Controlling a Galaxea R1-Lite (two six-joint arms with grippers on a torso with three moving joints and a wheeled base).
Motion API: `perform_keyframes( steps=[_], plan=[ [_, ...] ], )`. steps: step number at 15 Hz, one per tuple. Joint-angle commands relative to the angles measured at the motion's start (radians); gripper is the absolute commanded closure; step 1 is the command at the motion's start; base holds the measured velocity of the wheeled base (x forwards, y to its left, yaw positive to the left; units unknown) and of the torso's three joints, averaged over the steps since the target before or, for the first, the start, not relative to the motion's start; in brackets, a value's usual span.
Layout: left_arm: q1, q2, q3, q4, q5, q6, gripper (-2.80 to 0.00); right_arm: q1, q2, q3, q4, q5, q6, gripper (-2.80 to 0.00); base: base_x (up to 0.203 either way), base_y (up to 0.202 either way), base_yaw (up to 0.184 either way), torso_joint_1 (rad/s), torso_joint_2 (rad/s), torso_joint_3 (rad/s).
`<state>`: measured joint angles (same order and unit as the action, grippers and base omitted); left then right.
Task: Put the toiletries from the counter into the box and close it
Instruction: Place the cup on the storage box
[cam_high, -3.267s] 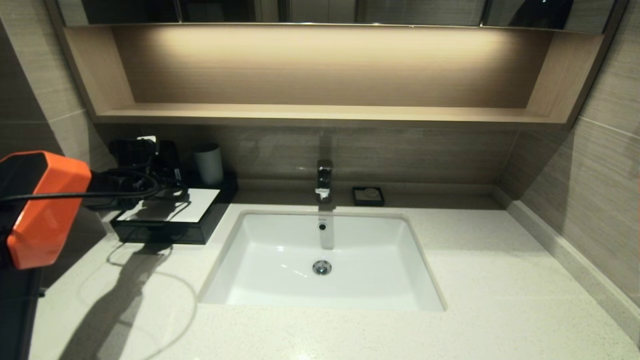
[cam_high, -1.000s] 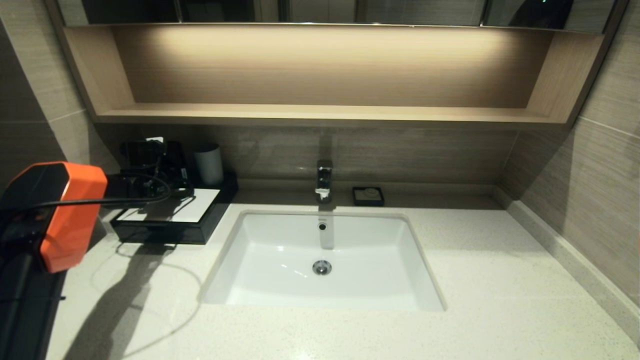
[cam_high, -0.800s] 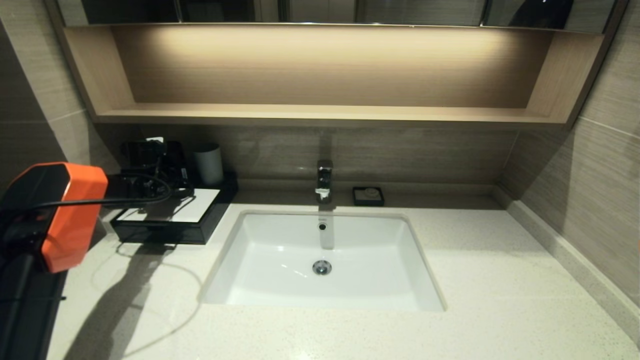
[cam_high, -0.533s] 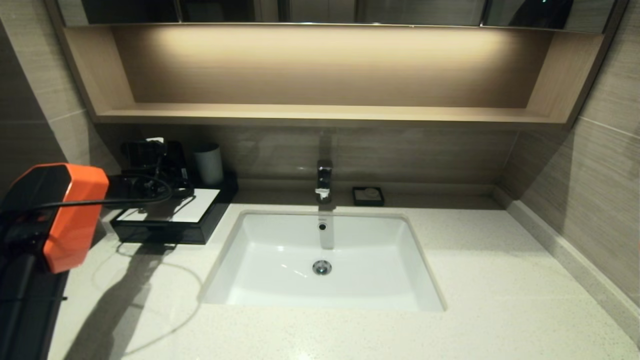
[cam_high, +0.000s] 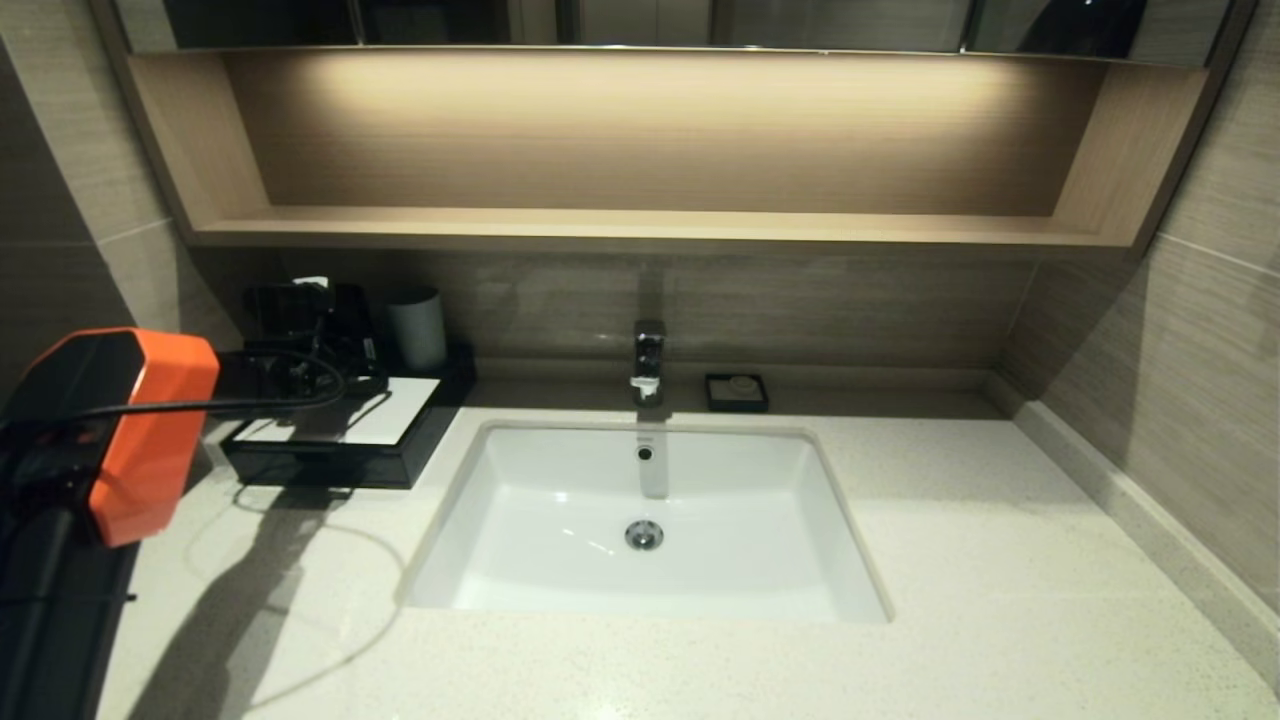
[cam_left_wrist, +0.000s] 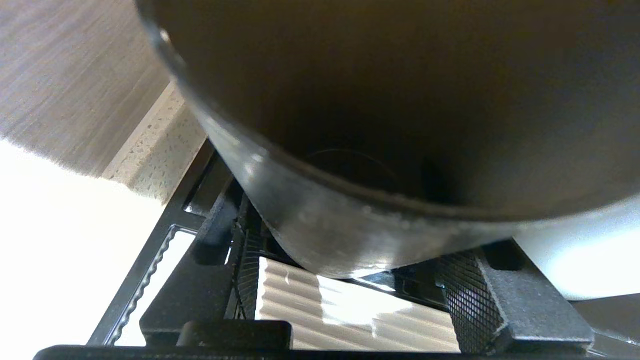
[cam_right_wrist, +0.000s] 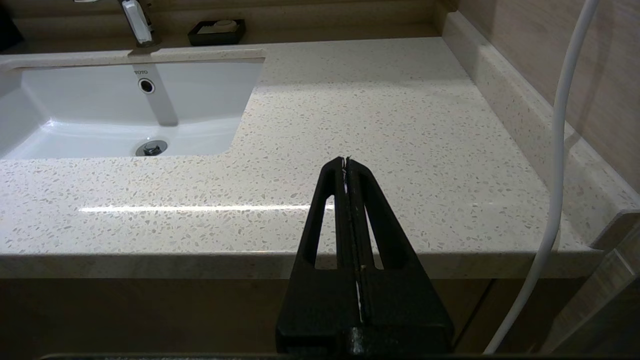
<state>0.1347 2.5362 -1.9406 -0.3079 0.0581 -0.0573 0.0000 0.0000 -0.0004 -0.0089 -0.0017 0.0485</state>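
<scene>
The black box (cam_high: 322, 466) with its white top panel (cam_high: 392, 409) sits at the back left of the counter (cam_high: 1000, 560), its front drawer flush with the box. My left gripper (cam_high: 292, 312) hovers over the box's back left part. In the left wrist view it (cam_left_wrist: 350, 250) holds a ribbed white thing, with its fingers (cam_left_wrist: 215, 240) wide apart around it. A dark round cup wall (cam_left_wrist: 380, 125) fills that view, hiding their tips. No packets are in view. My right gripper (cam_right_wrist: 346, 162) is shut and empty at the counter's front right edge.
A grey cup (cam_high: 417, 328) stands behind the box's right end. The white basin (cam_high: 645, 520) with its tap (cam_high: 648, 360) lies mid-counter, and a small black soap dish (cam_high: 737, 392) sits behind it. A wooden shelf (cam_high: 640, 228) runs above. A wall upstand (cam_high: 1140, 520) borders the right.
Over the last three seconds my left arm has shifted a little to the right and lower over the box. In the last second it has hardly moved.
</scene>
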Motion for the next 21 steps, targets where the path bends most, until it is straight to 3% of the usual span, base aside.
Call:
perform_keyframes(
  steps=[1, 2, 3, 14, 21],
  plan=[
    [0.000, 0.003, 0.000, -0.002, 0.002, -0.001, 0.00, 0.000, 0.002, 0.000, 0.000, 0.000, 0.001, 0.00, 0.000, 0.000, 0.000, 0.000, 0.00, 0.000],
    [0.000, 0.003, 0.000, -0.002, 0.000, -0.001, 0.00, 0.000, 0.002, 0.000, 0.000, 0.000, 0.001, 0.00, 0.000, 0.000, 0.000, 0.000, 0.00, 0.000],
    [0.000, 0.003, 0.000, -0.004, 0.000, -0.001, -2.80, 0.000, 0.002, 0.000, 0.000, 0.000, 0.001, 0.00, 0.000, 0.000, 0.000, 0.000, 0.00, 0.000],
    [0.000, -0.026, 0.010, -0.005, 0.013, -0.013, -2.80, 0.000, 0.002, 0.000, 0.001, 0.000, 0.001, 0.00, 0.000, 0.000, 0.000, 0.000, 0.00, 0.000],
    [0.001, -0.124, 0.135, -0.017, 0.027, -0.034, -2.80, 0.000, 0.002, 0.000, 0.000, 0.000, 0.001, 0.00, 0.000, 0.000, 0.000, 0.000, 0.00, 0.000]
  ],
)
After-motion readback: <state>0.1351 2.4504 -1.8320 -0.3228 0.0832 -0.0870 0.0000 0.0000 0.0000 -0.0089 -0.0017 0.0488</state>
